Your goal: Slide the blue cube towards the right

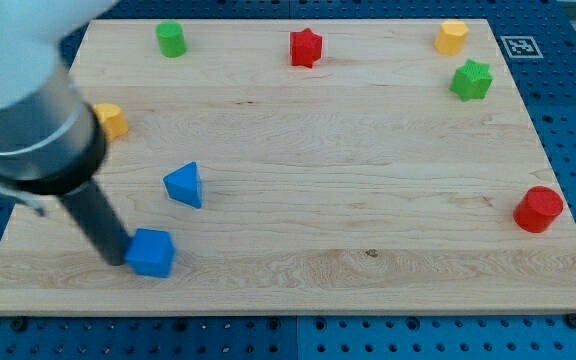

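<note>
The blue cube (pixel 151 252) sits near the board's bottom left. My tip (pixel 115 258) is at the cube's left side, touching or almost touching it. The dark rod rises up and to the view's left into the large grey and white arm body. A blue triangular block (pixel 185 185) lies just above and to the right of the cube.
On the wooden board (pixel 368 250): a green cylinder (pixel 171 39) top left, a red star (pixel 306 47) top middle, a yellow block (pixel 451 37) and green star (pixel 471 80) top right, a red cylinder (pixel 539 209) at right, a yellow block (pixel 111 120) partly hidden by the arm.
</note>
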